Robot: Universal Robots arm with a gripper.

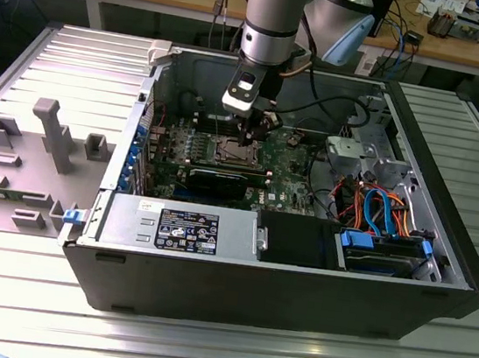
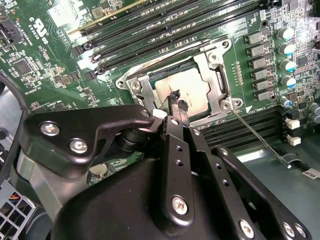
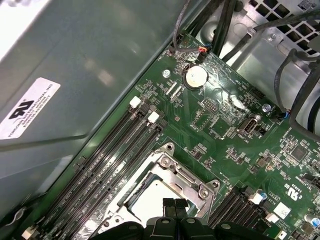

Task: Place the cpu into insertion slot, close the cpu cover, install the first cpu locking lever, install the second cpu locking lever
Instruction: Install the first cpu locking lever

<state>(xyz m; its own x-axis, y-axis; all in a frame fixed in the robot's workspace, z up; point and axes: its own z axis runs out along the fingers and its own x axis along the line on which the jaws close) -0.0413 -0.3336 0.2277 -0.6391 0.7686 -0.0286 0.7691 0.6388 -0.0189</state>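
Cpu (image 2: 192, 89) sits in the insertion slot (image 1: 231, 151), straight below the gripper (image 2: 178, 102). The gripper's tips are pressed together with nothing between them, over the chip's edge; whether they touch it I cannot tell. Just out from the gripper, the cpu cover (image 2: 209, 62) lies flat, its window framing the silver top. Farther from the gripper, a thin locking lever (image 2: 260, 140) runs lengthwise away across the green board (image 2: 45, 75), apparently unlatched. Count: one chip, one cover, one loose lever, one gripper.
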